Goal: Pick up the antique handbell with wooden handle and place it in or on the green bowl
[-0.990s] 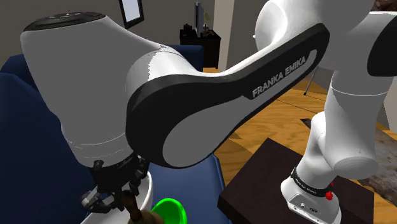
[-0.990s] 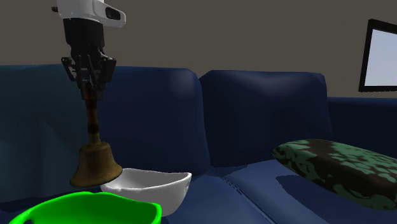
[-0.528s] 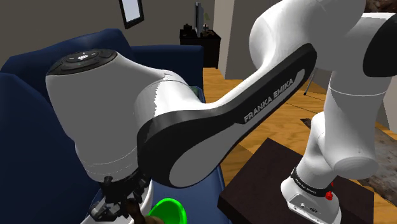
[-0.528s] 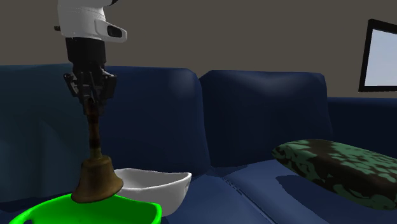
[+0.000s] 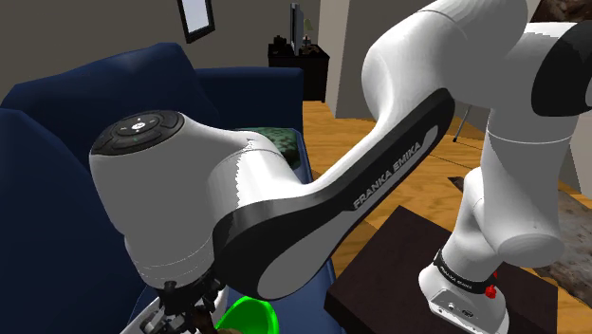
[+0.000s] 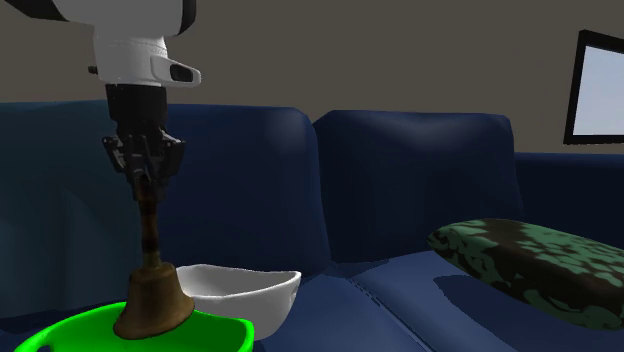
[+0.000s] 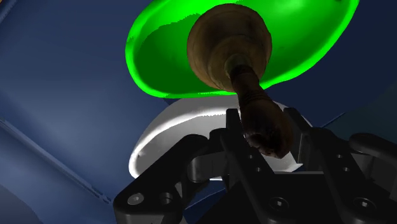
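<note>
nearest, green bowl (image 6: 215, 335) with handbell (image 6: 152, 300) upright over its inside, mouth down within the rim, lower than half a second ago; cannot tell if touching bottom. jaws sunk too, clamped narrow on top of wooden handle (image 6: 149, 225). just behind, white bowl (image 6: 250, 290). farther back, blue sofa (image 6: 400, 190), patterned cushion (image 6: 520, 255).

The handbell (image 6: 152, 300), a dull brown bell under a dark turned wooden handle, stands upright with its mouth down. The top of its handle is clasped by the end effector (image 6: 147, 183). Its body sits low within the rim of the bright green bowl (image 6: 60, 335); contact with the bowl's floor cannot be told.
</note>
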